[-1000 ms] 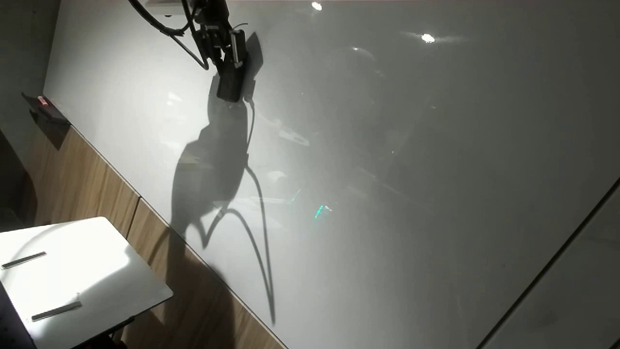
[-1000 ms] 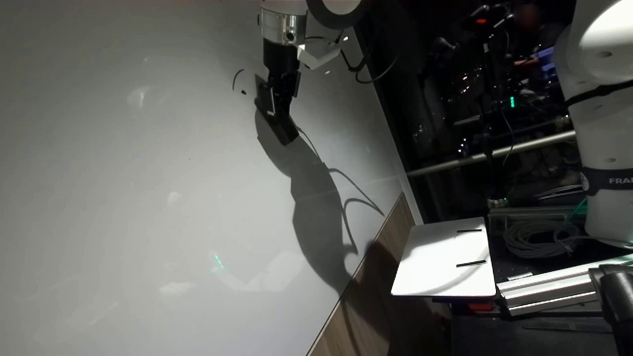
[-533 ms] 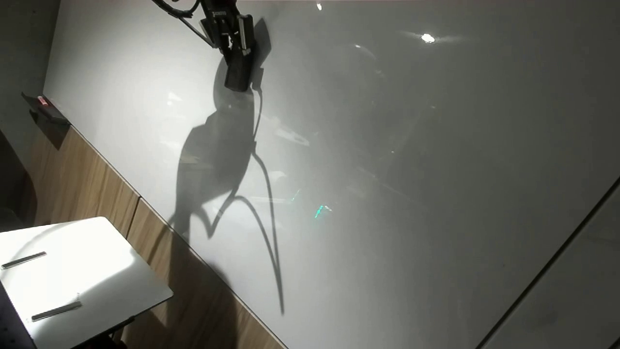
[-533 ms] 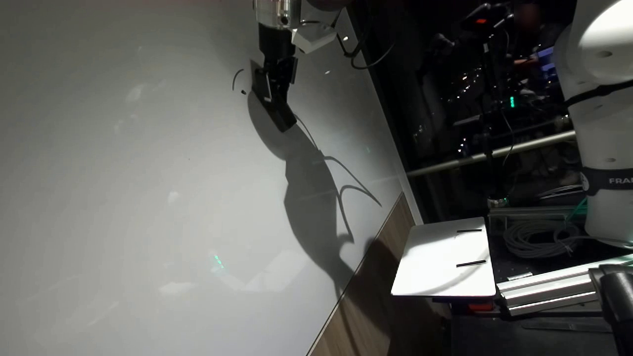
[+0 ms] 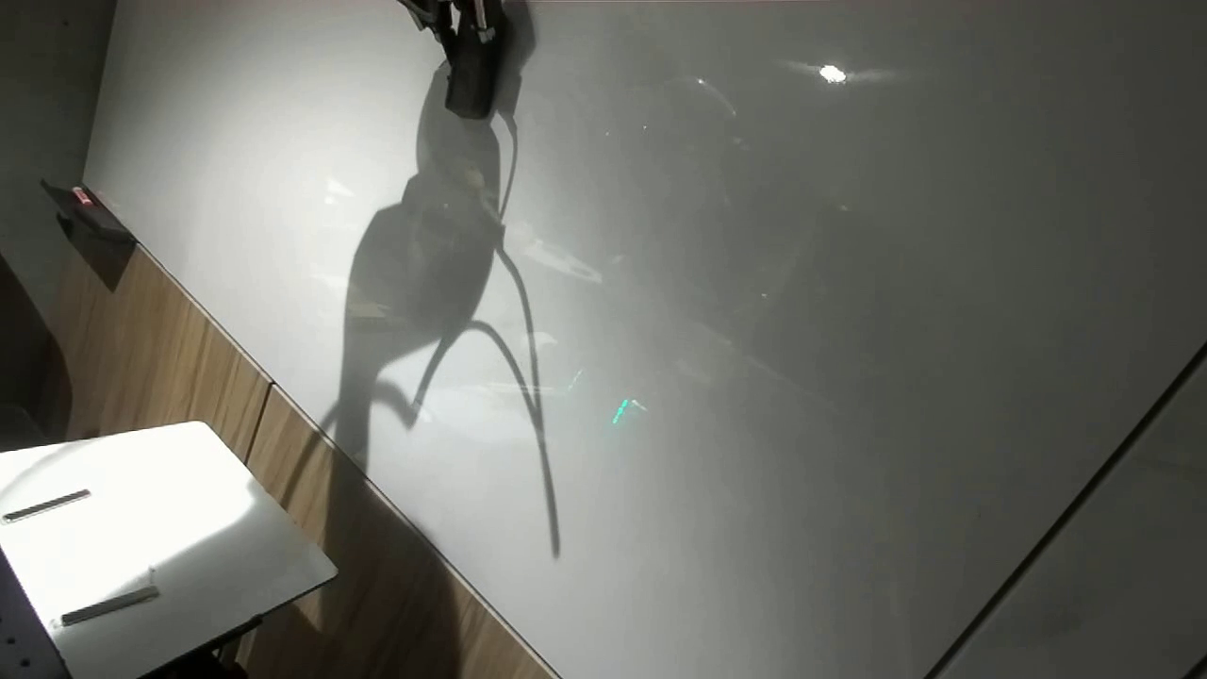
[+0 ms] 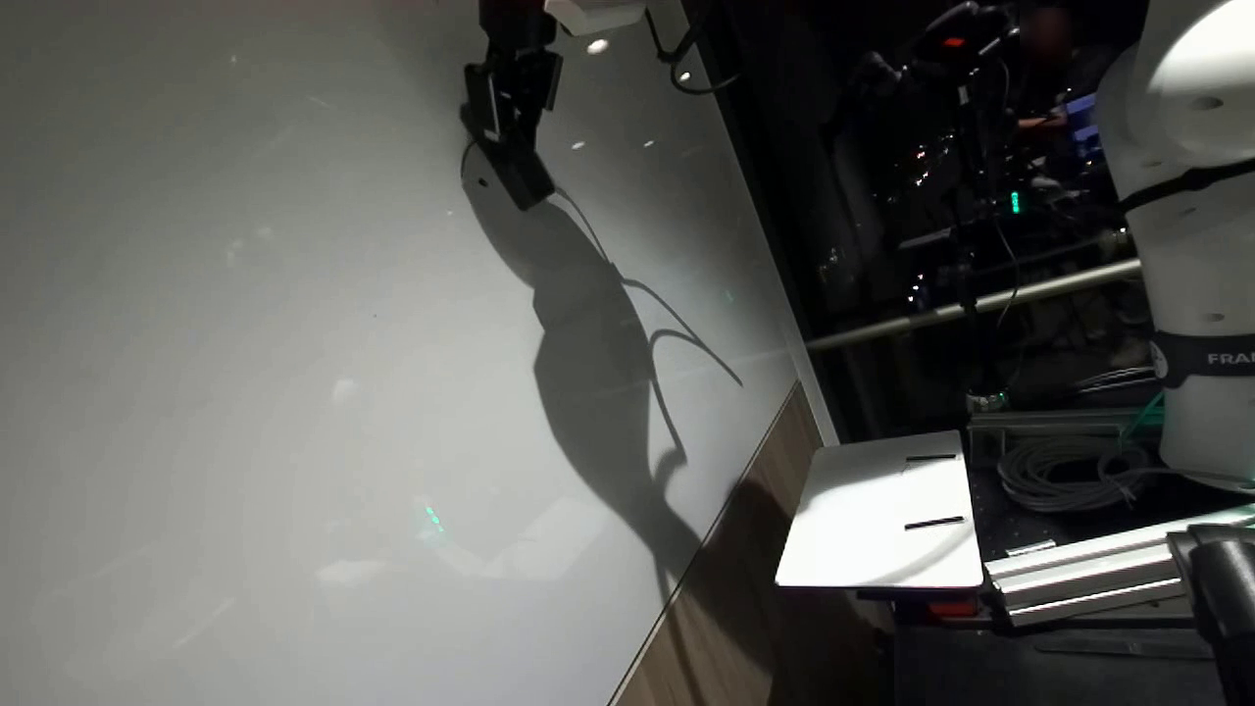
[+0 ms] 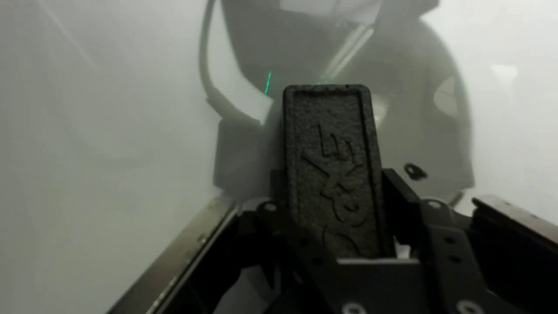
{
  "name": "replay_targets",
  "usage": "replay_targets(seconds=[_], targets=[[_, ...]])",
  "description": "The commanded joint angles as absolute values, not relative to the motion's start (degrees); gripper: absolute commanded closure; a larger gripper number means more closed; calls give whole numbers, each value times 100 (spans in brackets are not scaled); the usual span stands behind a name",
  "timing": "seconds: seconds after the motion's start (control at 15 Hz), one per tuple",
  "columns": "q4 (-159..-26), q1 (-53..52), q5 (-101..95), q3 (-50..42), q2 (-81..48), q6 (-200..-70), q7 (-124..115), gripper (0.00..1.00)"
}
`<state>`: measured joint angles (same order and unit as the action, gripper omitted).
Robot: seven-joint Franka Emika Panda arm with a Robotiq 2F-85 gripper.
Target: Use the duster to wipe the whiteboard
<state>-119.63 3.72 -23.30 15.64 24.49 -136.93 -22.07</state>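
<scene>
The board (image 5: 849,283), glossy and grey-white, filled most of both exterior views. Wood (image 5: 179,339) ran along its slanting lower edge, and a shadow (image 5: 415,264) stretched down the board and onto the wood. At the right of an exterior view stood the white arm (image 6: 1191,245), with the white table (image 6: 853,529) near it. The gripper (image 7: 335,198) was high in both exterior views, in front of the board. A dark tray (image 5: 104,223) jutted from a corner of the board. The gripper's fingers (image 7: 401,205) pinched the duster (image 7: 331,144), one on each long side, and the duster reached out past them. Its lettered grey face showed in the wrist view, and in an exterior view it slanted; I could not tell whether it touched the board. Two dark strips (image 5: 110,605) showed on the table. A black arc (image 6: 464,162) marked the board, just beside the gripper. A red thing (image 5: 82,196) lay on the tray, and a black dot (image 6: 482,182) on the board, in the shadow
</scene>
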Motion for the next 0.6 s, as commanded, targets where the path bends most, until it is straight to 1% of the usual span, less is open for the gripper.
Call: replay_targets(seconds=[0.0, 0.53], targets=[[-11549, 136, -2112, 1644, 2372, -13747, -2283, 71], [-11740, 38, -2212, 1857, 2153, -14127, -2540, 71]])
